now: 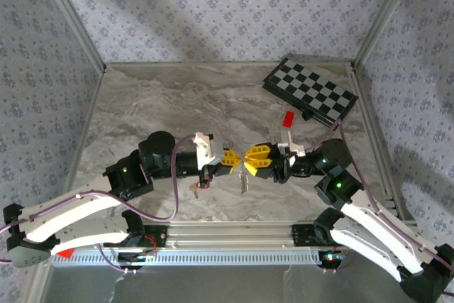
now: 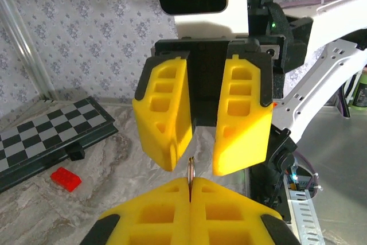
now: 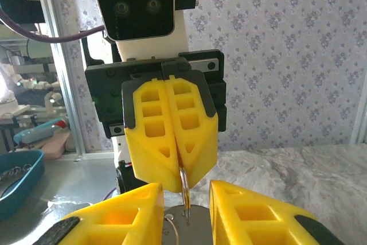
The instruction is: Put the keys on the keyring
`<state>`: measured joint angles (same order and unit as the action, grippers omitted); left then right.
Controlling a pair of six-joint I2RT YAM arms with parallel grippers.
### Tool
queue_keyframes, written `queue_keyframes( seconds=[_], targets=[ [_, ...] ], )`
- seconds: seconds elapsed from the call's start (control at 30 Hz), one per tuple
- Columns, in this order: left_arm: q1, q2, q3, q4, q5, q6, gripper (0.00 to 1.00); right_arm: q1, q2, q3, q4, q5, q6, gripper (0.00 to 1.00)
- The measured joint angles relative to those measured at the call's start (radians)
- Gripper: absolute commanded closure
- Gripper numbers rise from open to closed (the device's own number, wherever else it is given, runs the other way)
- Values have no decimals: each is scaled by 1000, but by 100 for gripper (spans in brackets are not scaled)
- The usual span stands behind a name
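Note:
My two grippers meet tip to tip above the middle of the table. The left gripper point(image 1: 230, 159) point(image 2: 190, 183) is shut on the thin metal keyring point(image 2: 191, 168), which sticks out edge-on from its yellow fingertips. In the right wrist view the keyring point(image 3: 184, 186) hangs from those shut fingers point(image 3: 172, 142) and runs through the hole of a grey key head point(image 3: 192, 228). The right gripper point(image 1: 254, 155) point(image 3: 186, 192) stands open, one finger on each side of the ring and key head. Keys point(image 1: 245, 181) dangle below the meeting point.
A folded chessboard point(image 1: 310, 91) point(image 2: 46, 136) lies at the back right, with a red block point(image 1: 288, 118) point(image 2: 66, 179) in front of it. A small red-tipped item point(image 1: 200, 186) sits under the left wrist. A blue tray point(image 3: 20, 182) stands off the table edge.

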<state>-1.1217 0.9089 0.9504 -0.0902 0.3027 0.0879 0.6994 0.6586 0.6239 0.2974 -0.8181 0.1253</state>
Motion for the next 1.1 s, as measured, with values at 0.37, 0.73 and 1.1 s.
queue_keyframes(
  seconds=[0.37, 0.73, 1.1],
  targets=[
    [0, -20, 0, -115, 0, 85, 100, 29, -13, 89, -288, 82, -142, 64],
    [0, -40, -8, -116, 0, 88, 100, 85, 32, 102, -375, 136, -187, 64],
    [0, -40, -9, -116, 4, 88, 100, 106, 43, 102, -352, 142, -190, 68]
  ],
)
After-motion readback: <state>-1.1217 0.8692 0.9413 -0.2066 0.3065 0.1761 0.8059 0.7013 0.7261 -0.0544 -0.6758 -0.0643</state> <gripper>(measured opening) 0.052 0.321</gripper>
